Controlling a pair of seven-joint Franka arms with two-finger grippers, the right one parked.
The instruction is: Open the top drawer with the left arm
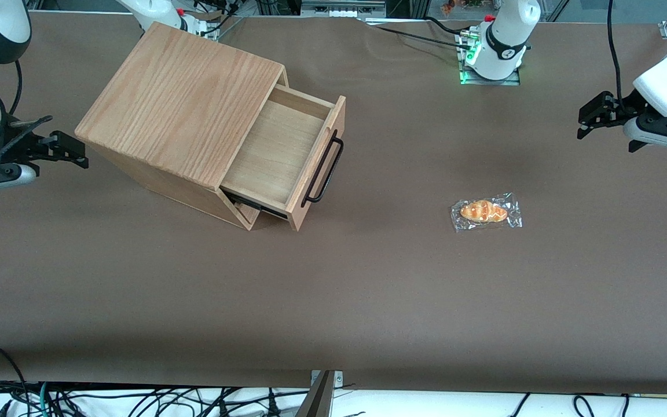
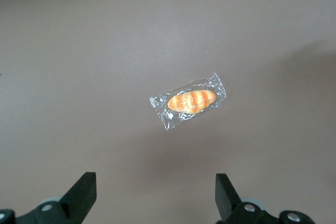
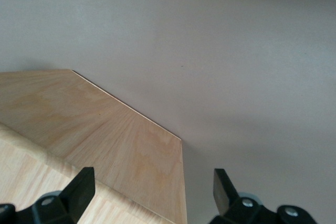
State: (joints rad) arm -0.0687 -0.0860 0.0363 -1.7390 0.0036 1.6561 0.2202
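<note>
With the top drawer (image 1: 278, 152) already pulled well out at the frame's upper left, the gripper (image 1: 591, 119), fingers spread and empty at the right edge, should simply stay clear of the wrapped bread roll (image 1: 485, 211).

light: even, overhead | shadows: soft | wrist views: slightly soft | glare: none

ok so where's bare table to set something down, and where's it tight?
Bare brown table runs all along the front-camera edge, and between the top drawer and the wrapped bun. The pulled-out drawer is empty inside too. It is tight only around the cabinet toward the parked arm's end. The left arm's tool hangs open above the working arm's end.
</note>
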